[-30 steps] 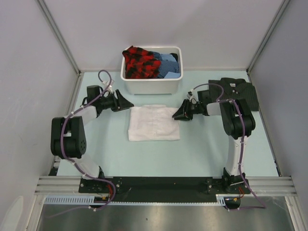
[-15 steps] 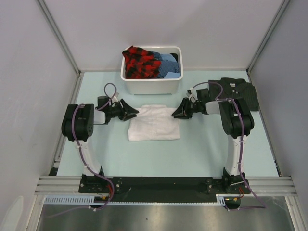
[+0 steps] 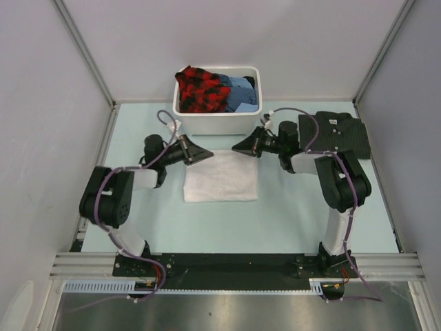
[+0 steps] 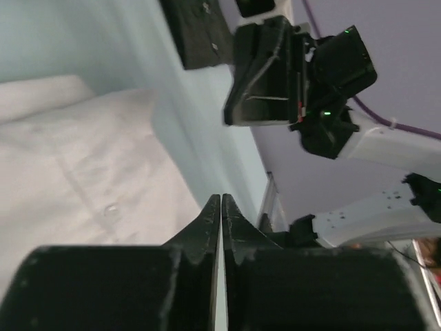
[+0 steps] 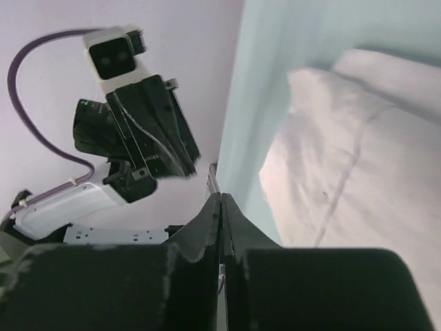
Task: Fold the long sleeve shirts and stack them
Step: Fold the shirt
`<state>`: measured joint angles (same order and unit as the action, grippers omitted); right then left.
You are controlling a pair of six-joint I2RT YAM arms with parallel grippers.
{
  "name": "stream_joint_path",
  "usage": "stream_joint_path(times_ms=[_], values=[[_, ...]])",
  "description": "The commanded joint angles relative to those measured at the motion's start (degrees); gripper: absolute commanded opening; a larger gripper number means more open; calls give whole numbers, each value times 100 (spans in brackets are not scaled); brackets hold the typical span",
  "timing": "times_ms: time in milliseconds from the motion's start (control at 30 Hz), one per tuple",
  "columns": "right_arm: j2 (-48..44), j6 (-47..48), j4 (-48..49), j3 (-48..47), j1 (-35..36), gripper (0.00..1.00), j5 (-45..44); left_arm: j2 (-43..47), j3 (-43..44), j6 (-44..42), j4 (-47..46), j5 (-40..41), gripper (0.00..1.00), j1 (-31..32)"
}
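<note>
The white long sleeve shirt [image 3: 220, 178] lies folded in a rectangle at the table's centre, and shows as pale cloth in the left wrist view [image 4: 83, 165] and the right wrist view [image 5: 358, 172]. The dark striped shirt [image 3: 342, 131] lies folded at the back right, partly under the right arm. My left gripper [image 3: 209, 154] hovers over the white shirt's far left corner, shut and empty [image 4: 220, 198]. My right gripper [image 3: 236, 147] hovers over its far right corner, also shut on nothing [image 5: 220, 196]. The two tips point at each other.
A white tub [image 3: 217, 124] with red plaid and blue clothes stands just behind the grippers. Grey walls close in the left, back and right. Each wrist view shows the other gripper [image 4: 265, 76], [image 5: 148, 131] opposite.
Both grippers have shut. Both have moved nearer to each other, the right one lifting back toward the tub.
</note>
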<state>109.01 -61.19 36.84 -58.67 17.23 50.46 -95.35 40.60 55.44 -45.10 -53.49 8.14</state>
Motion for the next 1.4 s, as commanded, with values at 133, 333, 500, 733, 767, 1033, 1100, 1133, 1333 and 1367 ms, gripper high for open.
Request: stream_joint_path(times_ms=[133,333,500,733,767,1033,1100,1133,1333,1367], values=[[1446,-1352,1739,-425,553,0,-791,-1802,730,1584,-1644,1191,9,891],[1992,-1115,1292,-452,474,0,-1371,-2251,810,1321,-327,2481,10,786],[2133,-808,799,-364,281,0,-1644,-2225,563,1031,36,3081,10,417],[2124,-579,448,-311,52,0,-1662,-2303,457,662,309,3214,8,-23],[2107,-552,377,-303,35,0,-1653,-2304,466,670,335,3153,8,-75],[836,-394,421,-267,-256,72,-766,-1130,423,28,-692,1108,81,-384],[500,-394,386,-180,-186,89,-765,-811,283,124,-597,701,89,-296],[411,-429,438,-162,-55,99,-757,-688,195,229,-622,657,93,-235],[822,-1053,1219,-99,560,100,-932,-782,-368,959,-1394,1051,97,678],[1076,-1097,1246,-135,588,100,-967,-940,-369,1064,-1640,1139,97,741]])
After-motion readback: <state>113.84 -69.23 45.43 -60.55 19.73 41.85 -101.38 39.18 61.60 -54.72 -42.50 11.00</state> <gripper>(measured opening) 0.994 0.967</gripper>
